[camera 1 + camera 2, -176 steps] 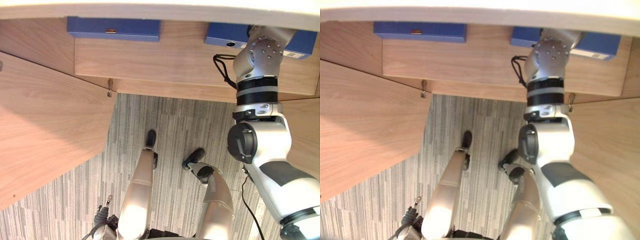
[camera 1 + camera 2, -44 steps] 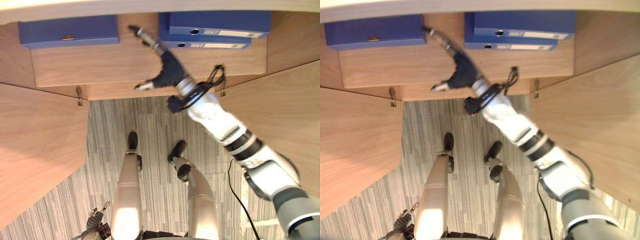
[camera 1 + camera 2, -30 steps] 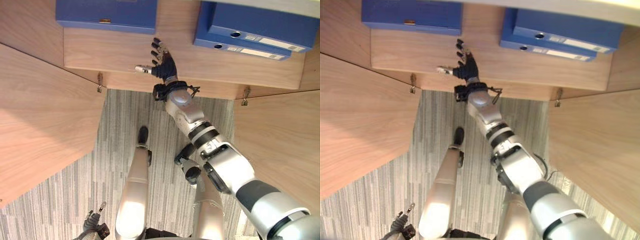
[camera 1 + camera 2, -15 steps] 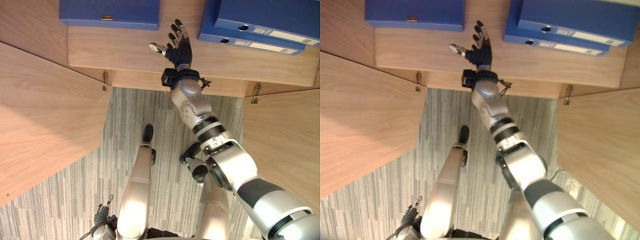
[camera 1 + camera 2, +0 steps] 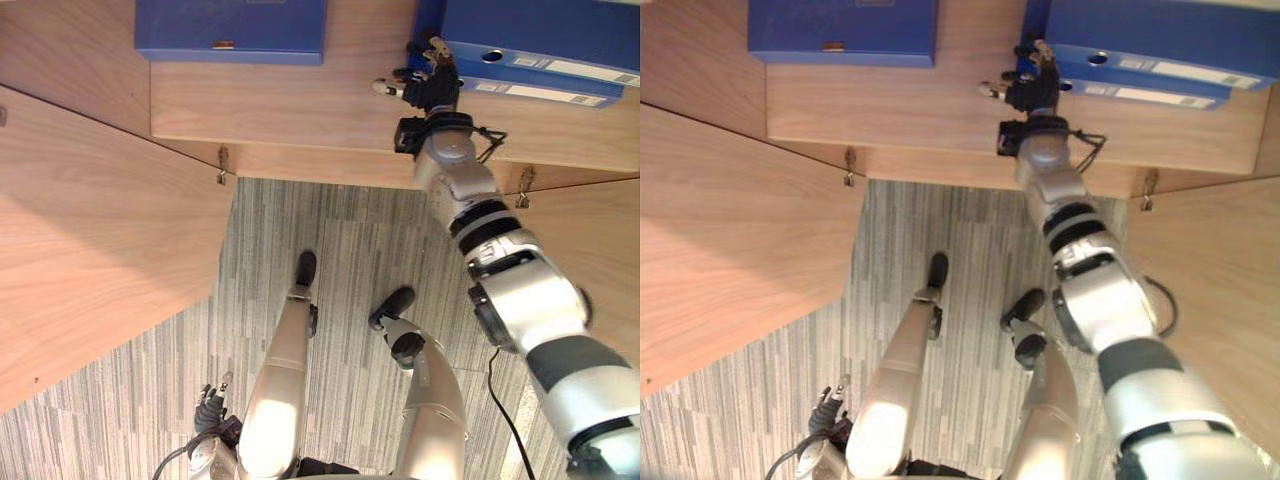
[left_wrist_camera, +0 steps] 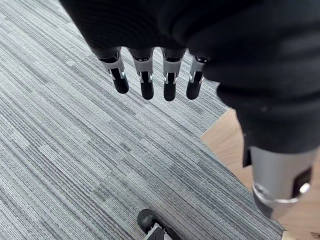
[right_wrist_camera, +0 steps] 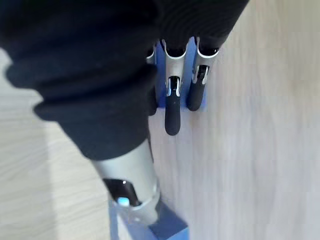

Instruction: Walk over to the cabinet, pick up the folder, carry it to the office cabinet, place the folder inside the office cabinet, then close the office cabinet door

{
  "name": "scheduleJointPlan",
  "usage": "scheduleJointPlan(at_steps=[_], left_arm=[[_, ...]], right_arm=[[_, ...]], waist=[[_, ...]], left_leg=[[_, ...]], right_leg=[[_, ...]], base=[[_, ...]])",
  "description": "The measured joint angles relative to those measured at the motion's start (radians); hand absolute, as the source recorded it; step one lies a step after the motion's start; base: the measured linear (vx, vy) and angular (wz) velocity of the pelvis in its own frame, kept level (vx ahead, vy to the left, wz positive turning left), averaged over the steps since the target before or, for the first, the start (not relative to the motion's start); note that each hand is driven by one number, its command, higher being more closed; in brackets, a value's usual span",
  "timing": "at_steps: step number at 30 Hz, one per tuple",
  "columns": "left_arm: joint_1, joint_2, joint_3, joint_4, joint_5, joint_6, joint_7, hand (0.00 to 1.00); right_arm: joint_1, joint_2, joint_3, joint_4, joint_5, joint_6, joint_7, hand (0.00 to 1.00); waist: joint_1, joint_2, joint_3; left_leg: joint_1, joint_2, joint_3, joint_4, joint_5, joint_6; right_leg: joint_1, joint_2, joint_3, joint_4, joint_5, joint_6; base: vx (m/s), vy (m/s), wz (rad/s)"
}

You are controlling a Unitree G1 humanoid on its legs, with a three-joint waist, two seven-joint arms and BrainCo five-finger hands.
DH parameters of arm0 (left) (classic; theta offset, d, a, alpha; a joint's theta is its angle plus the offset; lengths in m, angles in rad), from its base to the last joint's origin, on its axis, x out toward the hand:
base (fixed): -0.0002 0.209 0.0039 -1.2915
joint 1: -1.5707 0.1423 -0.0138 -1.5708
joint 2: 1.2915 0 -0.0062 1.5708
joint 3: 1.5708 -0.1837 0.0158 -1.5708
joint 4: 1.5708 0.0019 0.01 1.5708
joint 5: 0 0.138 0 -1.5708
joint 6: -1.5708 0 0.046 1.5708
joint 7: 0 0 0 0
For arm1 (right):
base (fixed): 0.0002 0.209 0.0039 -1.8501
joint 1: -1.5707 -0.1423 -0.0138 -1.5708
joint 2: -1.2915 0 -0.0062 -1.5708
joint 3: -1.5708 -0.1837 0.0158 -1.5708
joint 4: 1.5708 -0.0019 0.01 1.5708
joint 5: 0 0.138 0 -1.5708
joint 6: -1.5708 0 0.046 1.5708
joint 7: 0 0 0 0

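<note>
- Cabinet shelf of pale wood (image 5: pixel 300 110) is seen across the far side of the head views, with every folder lying flat on it.
- Two pale wooden doors are swung open towards the robot: the left door (image 5: pixel 90 230) is spread wide on the robot's left, and the right door (image 5: pixel 590 240) is seen on its right.
- Grey striped carpet (image 5: pixel 330 280) is shown between the two doors.
- A single flat blue folder (image 5: pixel 232 28) is placed at the left of the shelf, well apart from the others.
- A stack of two blue ring-binder folders (image 5: pixel 550 40) is laid at the right of the shelf, spines turned towards the robot; no folder is lifted or gripped.
- The right hand (image 5: pixel 428 85) is stretched out over the shelf to the left end of the stack. Its fingers (image 7: pixel 172 115) are held straight and released, the tips overlapping the blue edge; whether they touch it cannot be told.
- The left hand (image 6: pixel 170 30) is hung low over the carpet, fingers straight and relaxed, with nothing held.
</note>
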Motion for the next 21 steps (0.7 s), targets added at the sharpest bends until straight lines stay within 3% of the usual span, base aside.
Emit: scheduleJointPlan(at_steps=[4,8,18,21], left_arm=[[0.015,-0.002,-0.019,-0.038,0.004,0.0,0.0,0.0],[0.034,0.0,-0.035,-0.071,0.006,0.001,-0.001,0.0],[0.037,0.005,-0.054,-0.077,0.009,0.002,-0.001,0.0],[0.036,0.007,-0.058,-0.077,0.009,0.002,-0.001,0.0]], right_arm=[[-0.013,-0.081,0.128,0.031,-0.111,0.007,0.008,0.0],[-0.012,-0.145,0.17,0.055,-0.169,0.011,0.012,0.0],[0.027,-0.255,0.164,0.047,-0.242,0.012,0.014,0.0],[0.047,-0.272,0.106,0.024,-0.243,0.019,0.001,0.0]], waist=[[0.007,0.016,-0.009],[0.02,0.019,-0.012],[0.027,0.02,-0.012],[0.027,0.02,-0.012]], left_leg=[[0.001,-0.002,-0.001,-0.006,0.001,0.001],[0.001,-0.003,-0.002,-0.008,0.001,0.001],[0.0,-0.008,-0.002,-0.037,0.015,0.005],[-0.002,-0.009,-0.002,-0.041,0.021,0.004]], right_leg=[[0.002,-0.001,-0.002,-0.003,0.0,0.001],[0.001,-0.001,-0.002,-0.004,0.0,0.001],[0.0,0.0,-0.005,-0.028,0.012,0.007],[-0.003,0.002,-0.005,-0.035,0.016,0.006]], base=[[0.01,0.024,0.02],[0.0,0.0,0.0],[0.01,0.009,0.0],[0.0,0.0,0.0]])
